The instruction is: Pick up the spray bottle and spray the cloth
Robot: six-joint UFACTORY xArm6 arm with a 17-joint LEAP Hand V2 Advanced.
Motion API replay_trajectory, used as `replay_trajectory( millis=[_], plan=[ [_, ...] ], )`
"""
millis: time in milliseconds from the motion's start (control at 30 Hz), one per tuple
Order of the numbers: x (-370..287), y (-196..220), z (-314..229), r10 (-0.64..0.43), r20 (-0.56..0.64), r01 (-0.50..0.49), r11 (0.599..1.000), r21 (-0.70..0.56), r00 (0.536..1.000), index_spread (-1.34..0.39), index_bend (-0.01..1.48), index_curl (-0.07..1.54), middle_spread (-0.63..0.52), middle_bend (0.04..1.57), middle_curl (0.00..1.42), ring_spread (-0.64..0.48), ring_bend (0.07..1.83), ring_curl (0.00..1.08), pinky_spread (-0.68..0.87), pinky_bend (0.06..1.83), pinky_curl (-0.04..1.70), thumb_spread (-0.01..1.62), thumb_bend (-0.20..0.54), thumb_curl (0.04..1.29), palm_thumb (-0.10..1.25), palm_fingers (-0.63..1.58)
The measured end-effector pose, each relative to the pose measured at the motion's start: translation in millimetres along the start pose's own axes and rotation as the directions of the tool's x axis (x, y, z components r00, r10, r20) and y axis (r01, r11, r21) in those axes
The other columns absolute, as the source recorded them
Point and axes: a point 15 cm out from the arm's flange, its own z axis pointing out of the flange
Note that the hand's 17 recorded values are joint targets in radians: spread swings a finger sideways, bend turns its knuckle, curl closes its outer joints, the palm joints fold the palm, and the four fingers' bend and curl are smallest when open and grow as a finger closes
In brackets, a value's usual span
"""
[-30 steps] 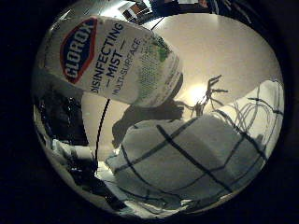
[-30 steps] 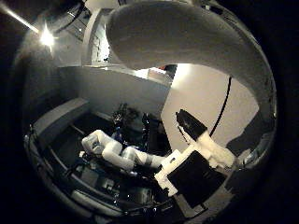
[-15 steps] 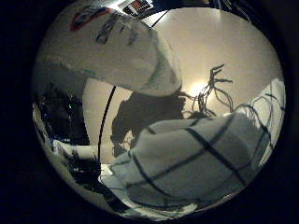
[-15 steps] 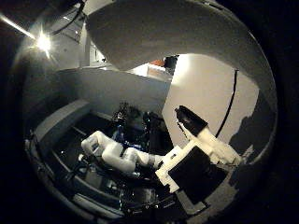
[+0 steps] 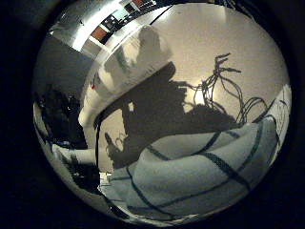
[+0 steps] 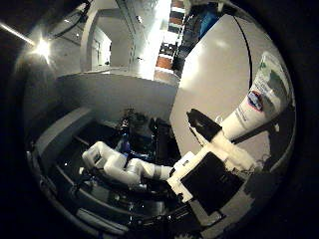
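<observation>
The white spray bottle with a blue-and-red label lies tilted over the pale table, its neck end toward my fingers; I cannot tell whether they touch it. In the right little finger side palm view it is a blurred white body. My right hand has relaxed fingers, not curled round the bottle. The white cloth with dark grid lines lies bunched on the table close under the palm.
The beige table top runs past the cloth, with the hand's shadow on it. The arm's white base and dark gear stand beside the table's edge. A bright lamp shines from the room behind.
The bottle, which filled much of both views close to the palm, has moved away from it and now looks smaller. The cloth has shifted slightly as the camera moved. The fingers look unchanged.
</observation>
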Motion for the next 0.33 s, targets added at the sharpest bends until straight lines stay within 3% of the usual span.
replay_trajectory(
  millis=[333],
  plan=[
    [0.7,-5.7,-11.5,-0.009,-0.006,0.01,1.0,0.012,1.0,-0.42,0.18,0.32,-0.03,0.24,0.36,0.01,0.61,0.24,0.4,0.56,0.2,1.0,-0.023,0.52,0.79,0.33]
  ],
)
